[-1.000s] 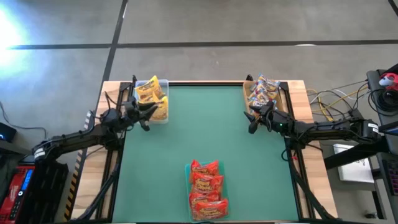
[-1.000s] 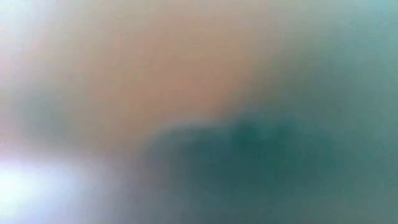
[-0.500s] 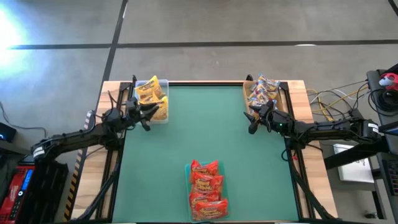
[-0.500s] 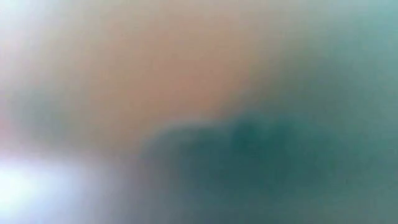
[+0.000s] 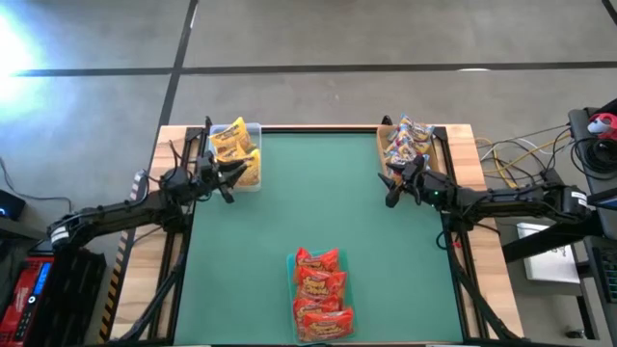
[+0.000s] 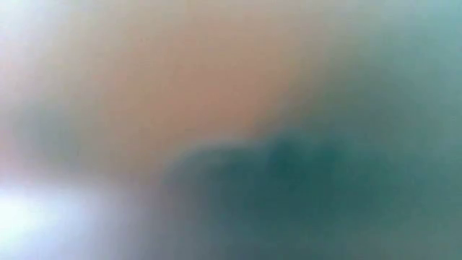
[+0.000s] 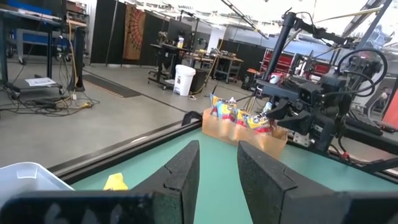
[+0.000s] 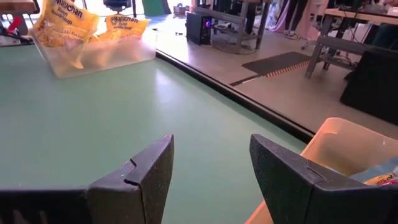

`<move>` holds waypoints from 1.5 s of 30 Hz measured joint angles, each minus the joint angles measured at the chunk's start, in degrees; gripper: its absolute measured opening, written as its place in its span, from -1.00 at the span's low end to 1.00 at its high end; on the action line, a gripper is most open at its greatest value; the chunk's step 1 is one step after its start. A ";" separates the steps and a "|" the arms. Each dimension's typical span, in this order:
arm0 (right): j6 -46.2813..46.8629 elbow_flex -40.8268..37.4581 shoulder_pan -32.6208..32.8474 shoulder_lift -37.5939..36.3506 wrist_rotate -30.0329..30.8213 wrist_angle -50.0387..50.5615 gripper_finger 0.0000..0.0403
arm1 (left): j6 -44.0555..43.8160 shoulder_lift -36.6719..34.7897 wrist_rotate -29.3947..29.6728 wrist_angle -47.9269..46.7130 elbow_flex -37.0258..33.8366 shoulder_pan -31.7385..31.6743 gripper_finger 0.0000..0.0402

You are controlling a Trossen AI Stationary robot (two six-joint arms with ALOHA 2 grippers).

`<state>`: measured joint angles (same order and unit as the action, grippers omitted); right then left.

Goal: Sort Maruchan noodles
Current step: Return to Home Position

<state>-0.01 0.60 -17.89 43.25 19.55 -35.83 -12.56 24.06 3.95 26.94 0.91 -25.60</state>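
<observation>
Yellow Maruchan packets (image 5: pixel 236 149) stand in a clear tray at the table's far left, and also show in the right wrist view as yellow packets (image 8: pixel 65 25). Pale packets with pink labels (image 5: pixel 407 143) fill a brown tray at the far right, seen from the left wrist as yellow, blue and red packets (image 7: pixel 239 115). Red-orange packets (image 5: pixel 321 294) lie in a tray at the near edge. My left gripper (image 5: pixel 228 176) hovers beside the clear tray, open and empty (image 7: pixel 217 168). My right gripper (image 5: pixel 393 190) hovers beside the brown tray, open and empty (image 8: pixel 211 165).
The green mat (image 5: pixel 318 202) stretches bare between the three trays. The clear tray's rim (image 7: pixel 25 171) sits close to my left fingers, and the brown tray's rim (image 8: pixel 348 134) close to my right fingers. The low view is a blur.
</observation>
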 joint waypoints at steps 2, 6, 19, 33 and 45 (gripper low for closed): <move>-0.02 0.00 0.00 -0.73 -0.01 0.22 0.01 | 0.00 -0.39 0.00 -0.02 -0.14 0.01 -0.55; -0.02 0.00 0.00 -2.82 -0.02 0.15 0.01 | 0.01 -3.23 0.00 -0.44 -0.29 0.05 -0.55; -0.02 -0.02 0.00 -12.57 -0.01 0.22 0.01 | 0.02 -20.50 0.00 -1.43 -0.31 0.06 -0.55; -0.02 -0.02 0.00 -21.87 0.00 0.51 0.01 | 0.00 -24.05 -0.04 -1.40 -0.35 0.06 -0.55; -0.02 0.02 -0.01 -21.42 0.00 1.55 0.01 | 0.02 -23.41 -0.04 -1.47 0.02 0.06 -0.55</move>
<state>-0.03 0.62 -17.90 21.82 19.55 -34.28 -12.53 0.64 3.90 25.47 0.93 -25.54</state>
